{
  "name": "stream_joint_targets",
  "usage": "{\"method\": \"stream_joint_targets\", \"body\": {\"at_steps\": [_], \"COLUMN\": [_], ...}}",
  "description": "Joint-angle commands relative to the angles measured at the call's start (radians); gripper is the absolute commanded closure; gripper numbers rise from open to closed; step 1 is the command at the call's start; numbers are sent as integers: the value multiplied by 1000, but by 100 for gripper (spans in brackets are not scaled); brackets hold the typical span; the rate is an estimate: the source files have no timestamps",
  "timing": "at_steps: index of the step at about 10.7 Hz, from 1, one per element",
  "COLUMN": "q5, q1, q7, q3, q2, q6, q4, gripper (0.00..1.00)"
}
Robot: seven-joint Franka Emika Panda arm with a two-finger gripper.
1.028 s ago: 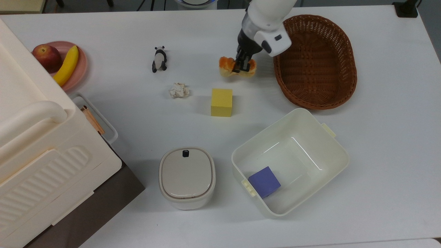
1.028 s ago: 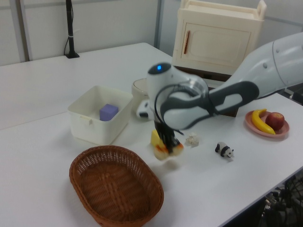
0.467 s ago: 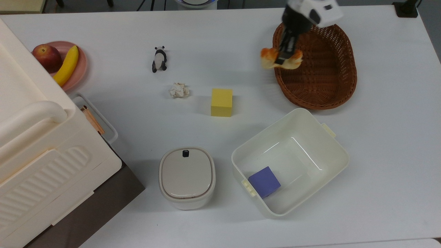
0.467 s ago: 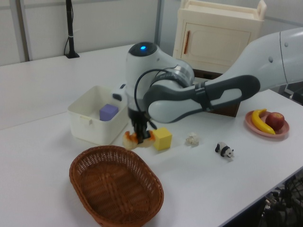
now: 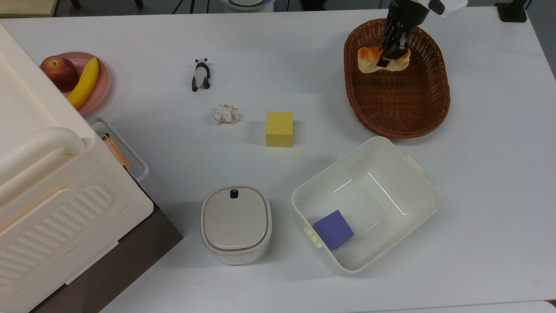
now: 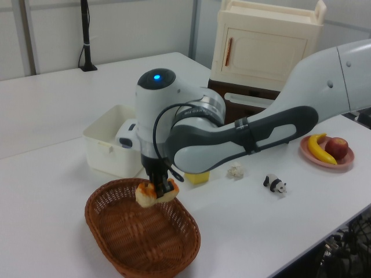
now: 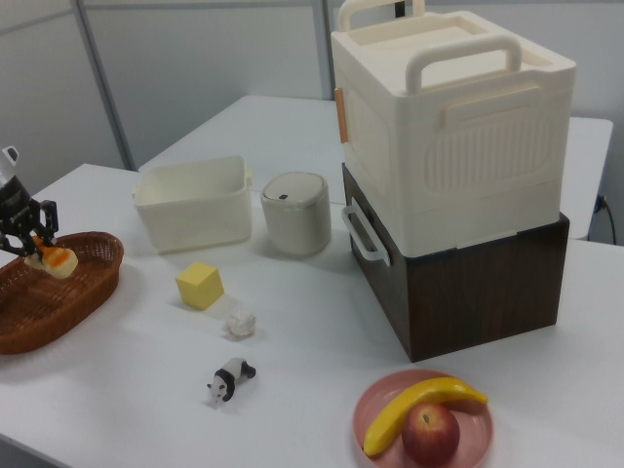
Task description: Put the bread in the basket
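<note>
one pincer [image 5: 389, 55] hangs over the basket [image 5: 417, 113], its fingers clamped narrow on the middle of the bread [image 5: 369, 61], which is in the air above the basket's end nearest the bench's far edge in the top view. to do this step well, i think it should go lower toward the woven floor, away from the rim, and only then let go, so the loaf does not bounce out.
</note>
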Motion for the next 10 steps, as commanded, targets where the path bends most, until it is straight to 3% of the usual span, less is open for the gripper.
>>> {"method": "stream_joint_targets", "body": {"at_steps": [1,6,8,10], "q5": [5,4,8,16], "q1": [17,6,-38,-96], "q7": [1,7,9,10], "q3": [-10,-10,-12,-32], "q2": [9,-7,-49,-116], "q6": [-26,-52,-87,-222], "q4": [3,5,6,57], "gripper": [0,0,0,0]}}
